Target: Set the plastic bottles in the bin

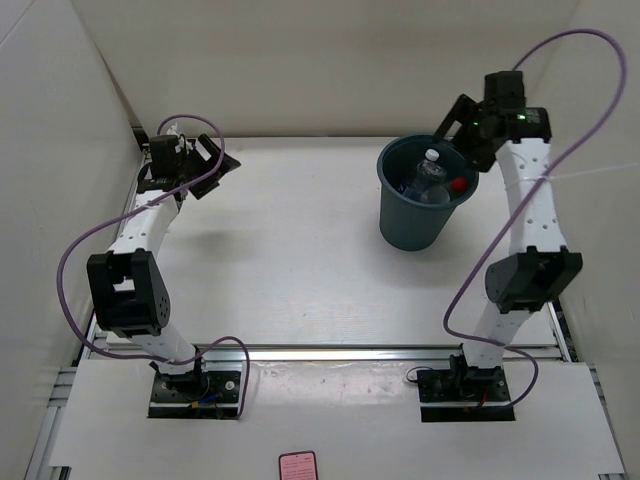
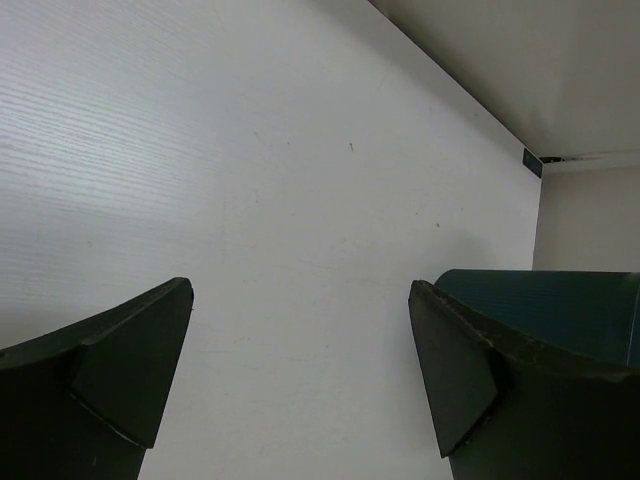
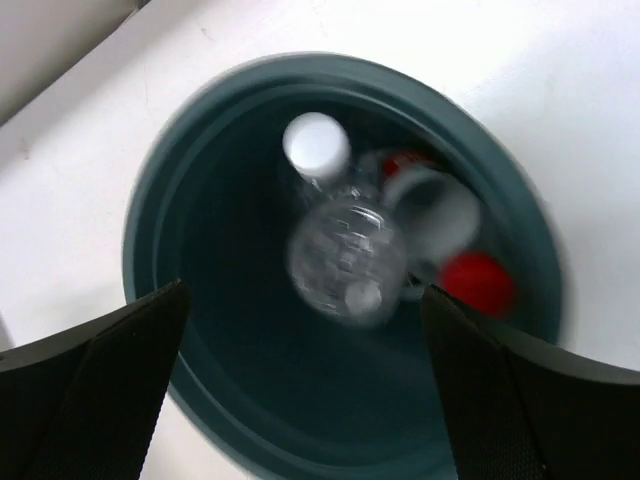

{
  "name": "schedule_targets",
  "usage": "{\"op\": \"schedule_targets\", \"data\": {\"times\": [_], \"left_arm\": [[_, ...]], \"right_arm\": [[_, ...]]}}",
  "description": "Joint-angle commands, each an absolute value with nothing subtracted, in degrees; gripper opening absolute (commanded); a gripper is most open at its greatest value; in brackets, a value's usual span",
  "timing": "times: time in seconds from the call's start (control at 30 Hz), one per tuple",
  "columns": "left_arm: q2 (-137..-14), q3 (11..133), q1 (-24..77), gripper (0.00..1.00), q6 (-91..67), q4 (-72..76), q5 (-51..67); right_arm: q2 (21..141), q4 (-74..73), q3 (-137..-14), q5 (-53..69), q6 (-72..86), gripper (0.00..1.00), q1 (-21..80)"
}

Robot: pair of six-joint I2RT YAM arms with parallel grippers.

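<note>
From the top view, the teal-grey bin (image 1: 404, 226) is standing upright on the white worktop (image 1: 290, 250) at the far right, mouth up. Inside it, a white-capped clear bottle (image 1: 429, 172) is leaning steeply, its long axis close to vertical and its cap pointing up toward the far rim. Beside it, a red-capped bottle (image 1: 458, 184) is lying tilted with its cap toward the right wall of the bin. The right gripper (image 1: 463, 132) is hanging released over the bin's far right rim, while the left gripper (image 1: 214, 160) is sitting spread open at the far left, well apart from the bin. Plain pale walls (image 1: 300, 70) are enclosing the worktop. In the left wrist view, both fingers (image 2: 120, 370) are standing wide apart over bare, faintly grained worktop, with the bin's teal wall showing behind the right-hand one. In the right wrist view, which is blurred, the camera is looking almost straight down the clear bottle's length, its white cap lying toward the upper left. The red cap is sitting at the right, and the open fingers (image 3: 110, 380) are framing the bin's rolled rim, gripping nothing.
</note>
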State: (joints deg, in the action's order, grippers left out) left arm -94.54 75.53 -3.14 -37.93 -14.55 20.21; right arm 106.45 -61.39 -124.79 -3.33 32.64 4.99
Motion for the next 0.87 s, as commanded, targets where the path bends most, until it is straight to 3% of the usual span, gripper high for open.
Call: {"op": "schedule_targets", "data": {"times": [0.0, 0.2, 0.43, 0.63, 0.83], "left_arm": [[-90.6, 76.7, -2.9, 1.0, -35.5, -14.7, 19.2], [-85.7, 73.5, -2.9, 1.0, -32.4, -15.2, 13.6], [-81.3, 75.9, -2.9, 1.0, -25.6, -20.6, 6.3], [-73.5, 72.8, -2.3, 1.0, -23.0, -24.4, -15.8], [-65.4, 65.1, -2.3, 1.0, -26.5, -25.0, -27.5]], "right_arm": [[97.8, -63.1, -120.3, 2.2, 32.8, 1.0, -0.5], [92.1, -63.4, -110.7, 1.0, 34.2, 1.0, -6.8], [93.2, -64.2, -114.4, 0.4, 32.8, 1.0, -13.2], [98.3, -64.2, -115.7, 6.4, 37.3, 1.0, -18.9], [103.0, -65.0, -120.9, 7.6, 38.0, 1.0, -20.0]]}}
